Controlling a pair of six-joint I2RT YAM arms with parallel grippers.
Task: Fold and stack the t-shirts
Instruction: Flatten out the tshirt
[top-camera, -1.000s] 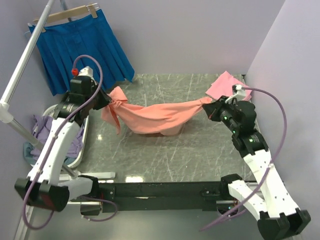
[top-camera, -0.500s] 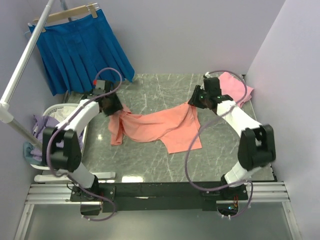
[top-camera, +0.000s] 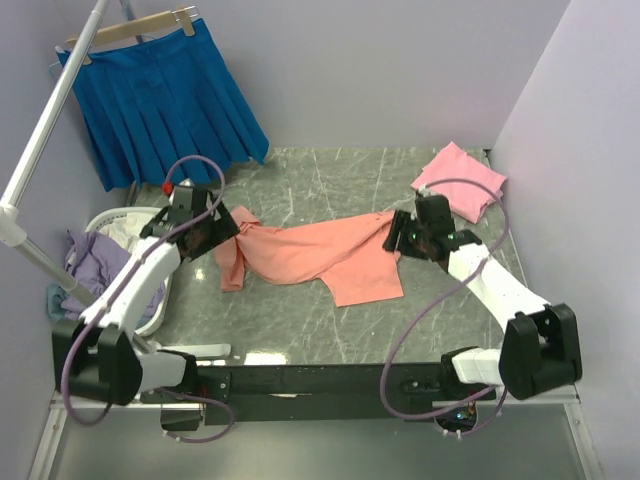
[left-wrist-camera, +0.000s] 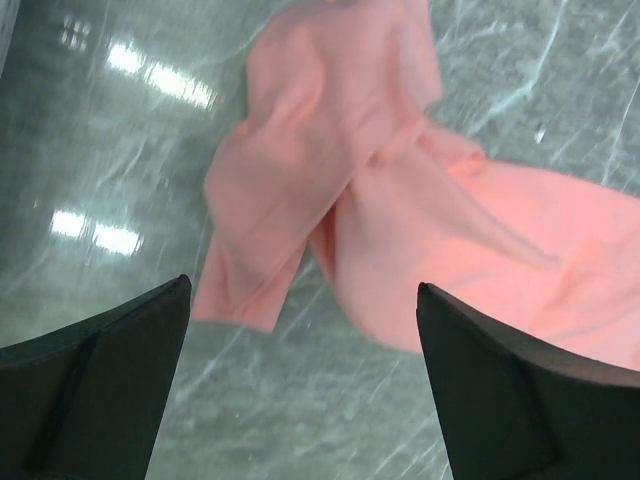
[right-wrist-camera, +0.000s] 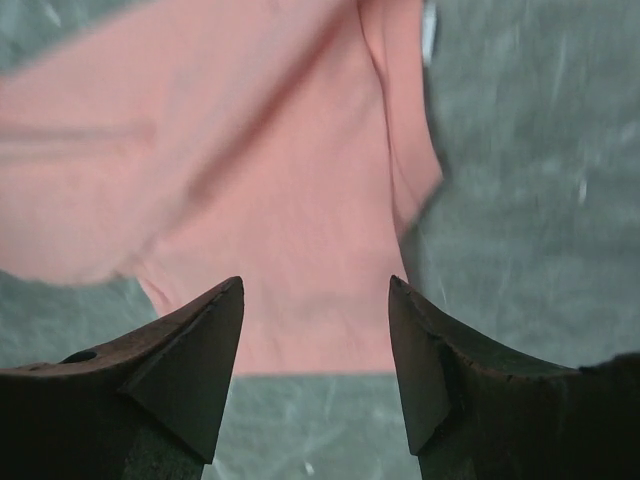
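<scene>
The left gripper (left-wrist-camera: 302, 290) had its two dark fingers (left-wrist-camera: 95, 395) spread very wide, and nothing was between them. The fingers were pointed wedges and looked like smooth black plastic. Under the gap lay the left end of the salmon-orange t-shirt (top-camera: 320, 255). The soft cotton was bunched there into folds and a twisted flap.

The right gripper (right-wrist-camera: 315, 282) was open too, but not as wide, and it held nothing. Its fingers (right-wrist-camera: 175, 370) were dark pointed wedges as well. Below them lay the right end of the same shirt. It was flatter there, with a hemmed edge down one side, though that view was a bit blurry.

The salmon-orange t-shirt lay in the middle of the table (top-camera: 300, 320), pulled out into a long shape from left to right between the two grippers. It was crumpled. The table top was hard and shiny, grey-green like stone with thin white lines, and lights shone on it.

The lighter pink t-shirt (top-camera: 458, 180) lay near the far right corner, folded into a small flat square, apart from the orange one.

A bright blue pleated skirt (top-camera: 165, 100) hung on a wooden hanger (top-camera: 130, 28) at the far left. A white basket (top-camera: 105, 222) at the left side held pale purple cloth (top-camera: 90, 265).
</scene>
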